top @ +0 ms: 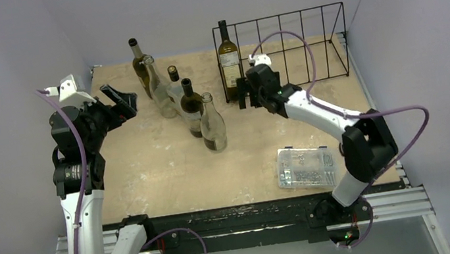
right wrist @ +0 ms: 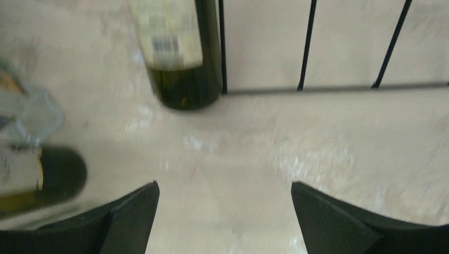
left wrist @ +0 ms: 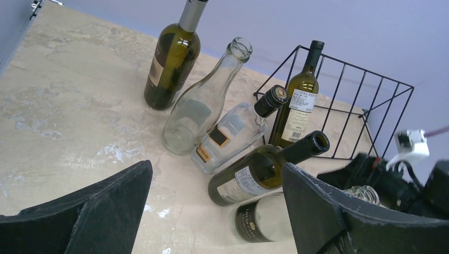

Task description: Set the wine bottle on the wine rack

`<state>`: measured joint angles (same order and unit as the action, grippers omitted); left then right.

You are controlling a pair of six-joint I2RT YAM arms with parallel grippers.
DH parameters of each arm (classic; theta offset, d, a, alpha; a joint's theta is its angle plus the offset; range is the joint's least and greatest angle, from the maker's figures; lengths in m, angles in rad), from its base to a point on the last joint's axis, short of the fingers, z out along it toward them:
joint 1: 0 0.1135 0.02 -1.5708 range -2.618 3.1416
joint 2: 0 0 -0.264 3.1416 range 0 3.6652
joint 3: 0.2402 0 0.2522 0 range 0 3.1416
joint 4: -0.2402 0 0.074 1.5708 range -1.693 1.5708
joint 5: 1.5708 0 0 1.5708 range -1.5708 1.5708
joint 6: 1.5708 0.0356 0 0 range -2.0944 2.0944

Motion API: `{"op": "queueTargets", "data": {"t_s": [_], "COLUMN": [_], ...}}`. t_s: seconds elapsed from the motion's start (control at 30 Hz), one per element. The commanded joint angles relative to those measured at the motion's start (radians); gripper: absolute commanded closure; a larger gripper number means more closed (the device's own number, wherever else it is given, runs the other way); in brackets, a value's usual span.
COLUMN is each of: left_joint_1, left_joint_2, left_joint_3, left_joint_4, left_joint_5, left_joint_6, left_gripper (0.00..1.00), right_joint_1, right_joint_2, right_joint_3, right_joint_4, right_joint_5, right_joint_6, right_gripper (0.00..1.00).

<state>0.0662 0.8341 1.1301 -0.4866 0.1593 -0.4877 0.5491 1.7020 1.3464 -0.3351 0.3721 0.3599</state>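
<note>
Right jaws, black and wedge-shaped, stood wide apart, empty; left jaws likewise. Green glass bottle (right wrist: 182, 63) stood upright just beside wire rack's (right wrist: 307, 53) end bar; neck cropped, view blurred, slot undetermined.

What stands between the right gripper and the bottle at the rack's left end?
Nothing visible. Only bare table lies between the open right gripper and the bottle, which stands beside the rack's end bar. The other bottles stand off to the left.
</note>
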Motion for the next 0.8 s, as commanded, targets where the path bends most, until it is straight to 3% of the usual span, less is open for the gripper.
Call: {"op": "queueTargets", "data": {"t_s": [0.0, 0.1, 0.2, 0.47, 0.77], "left_joint_1": [0.009, 0.009, 0.008, 0.002, -0.036], "left_joint_2": [-0.004, -0.009, -0.009, -0.002, 0.01], "left_joint_3": [0.003, 0.0, -0.002, -0.005, -0.001], "left_joint_4": [0.033, 0.037, 0.037, 0.037, 0.021], "left_joint_5": [0.032, 0.031, 0.029, 0.022, -0.018], "left_joint_6": [-0.027, -0.028, -0.028, -0.022, -0.003], "left_gripper": [0.09, 0.09, 0.09, 0.09, 0.1], "right_joint_1": [0.046, 0.067, 0.078, 0.326, 0.354], "right_joint_2": [-0.239, -0.401, -0.48, -0.55, -0.506], "right_joint_3": [-0.307, -0.552, -0.658, -0.706, -0.583], "right_joint_4": [0.226, 0.452, 0.525, 0.665, 0.672], "right_joint_5": [-0.063, -0.217, -0.406, -0.235, -0.188], "right_joint_6": [0.071, 0.057, 0.062, 0.017, -0.014], "right_gripper": [0.01, 0.01, 0.01, 0.01, 0.01]}}
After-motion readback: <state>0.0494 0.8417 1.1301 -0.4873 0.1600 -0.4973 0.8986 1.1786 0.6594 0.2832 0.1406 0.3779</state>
